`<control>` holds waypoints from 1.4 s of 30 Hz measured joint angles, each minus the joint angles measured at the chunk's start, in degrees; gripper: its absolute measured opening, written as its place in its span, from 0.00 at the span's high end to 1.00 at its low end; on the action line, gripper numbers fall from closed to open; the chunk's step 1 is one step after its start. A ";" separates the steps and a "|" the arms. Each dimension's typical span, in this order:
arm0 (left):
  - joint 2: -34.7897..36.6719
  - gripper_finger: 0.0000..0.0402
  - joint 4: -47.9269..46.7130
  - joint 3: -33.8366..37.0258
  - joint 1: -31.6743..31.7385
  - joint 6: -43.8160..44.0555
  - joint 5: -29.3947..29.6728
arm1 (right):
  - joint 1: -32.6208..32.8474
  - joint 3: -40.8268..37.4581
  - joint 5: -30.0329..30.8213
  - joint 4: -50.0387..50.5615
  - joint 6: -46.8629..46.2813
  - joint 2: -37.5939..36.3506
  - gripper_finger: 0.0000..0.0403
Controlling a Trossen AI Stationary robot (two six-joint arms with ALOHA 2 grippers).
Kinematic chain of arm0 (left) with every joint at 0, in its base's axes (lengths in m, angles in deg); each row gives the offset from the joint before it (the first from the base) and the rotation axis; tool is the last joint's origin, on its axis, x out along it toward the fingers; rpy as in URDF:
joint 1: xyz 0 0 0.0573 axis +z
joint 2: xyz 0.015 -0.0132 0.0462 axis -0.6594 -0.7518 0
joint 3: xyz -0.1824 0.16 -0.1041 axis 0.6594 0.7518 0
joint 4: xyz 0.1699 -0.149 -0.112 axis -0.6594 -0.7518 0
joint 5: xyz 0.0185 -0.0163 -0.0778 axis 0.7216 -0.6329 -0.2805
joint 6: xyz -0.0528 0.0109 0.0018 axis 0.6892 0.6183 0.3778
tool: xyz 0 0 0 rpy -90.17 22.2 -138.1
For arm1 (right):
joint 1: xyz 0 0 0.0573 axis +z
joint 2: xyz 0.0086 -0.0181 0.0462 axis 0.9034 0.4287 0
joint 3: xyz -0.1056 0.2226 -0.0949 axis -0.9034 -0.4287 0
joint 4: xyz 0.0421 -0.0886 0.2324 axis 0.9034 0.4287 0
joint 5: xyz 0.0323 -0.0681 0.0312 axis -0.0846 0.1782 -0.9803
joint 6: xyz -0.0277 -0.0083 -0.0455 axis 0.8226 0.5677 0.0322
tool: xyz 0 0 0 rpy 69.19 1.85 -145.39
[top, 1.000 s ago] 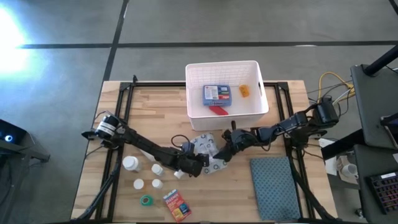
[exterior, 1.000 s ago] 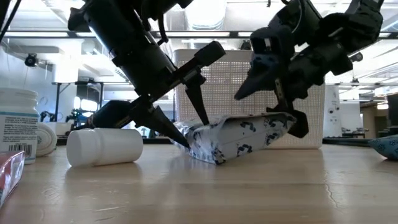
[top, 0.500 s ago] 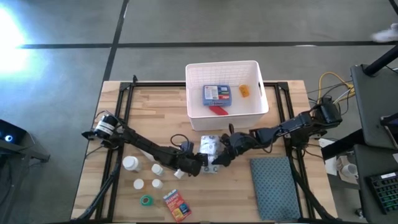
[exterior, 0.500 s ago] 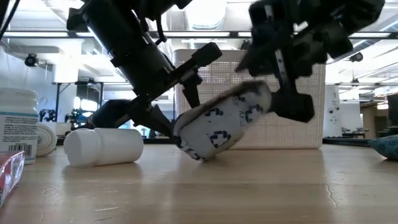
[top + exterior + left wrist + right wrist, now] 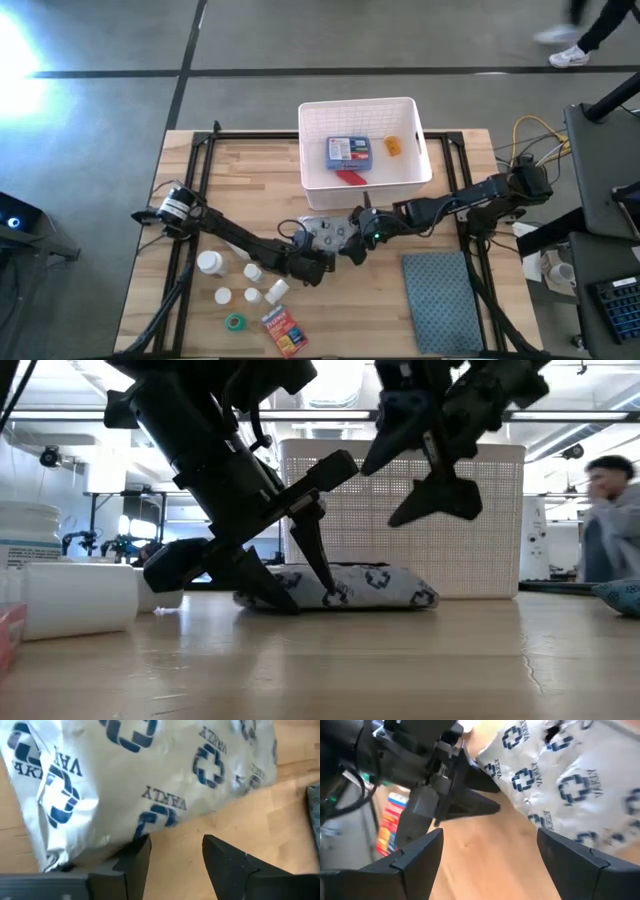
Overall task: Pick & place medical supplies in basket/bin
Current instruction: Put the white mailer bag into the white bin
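Three supplies already lie in the white basket (image 5: 420, 160): a blue box (image 5: 349, 151), an orange item (image 5: 393, 146) and a red tube (image 5: 350, 177). Bottles, a green tape roll (image 5: 235, 321) and an orange-red box (image 5: 283, 329) wait on the table (image 5: 250, 180). The wipes packet (image 5: 340, 586), white with blue crosses, lies flat just before the basket. The left gripper (image 5: 290, 585) straddles its edge, part open; the right gripper (image 5: 415, 485) hangs open above.

The wooden tabletop (image 5: 250, 180) carries a white basket (image 5: 312, 170) beyond both tools and a wipes packet (image 5: 328, 234) lying flat between them. White pill bottles (image 5: 210, 263), a green tape roll (image 5: 235, 322) and an orange-red box (image 5: 283, 331) lie in front of the left tool (image 5: 320, 268); a teal-grey mat (image 5: 445, 300) lies beside the right tool (image 5: 352, 248).
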 joint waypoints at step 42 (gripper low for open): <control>12.41 0.59 11.97 18.97 9.55 -15.02 13.99 | 9.01 -11.15 14.05 -3.50 -3.96 1.88 0.24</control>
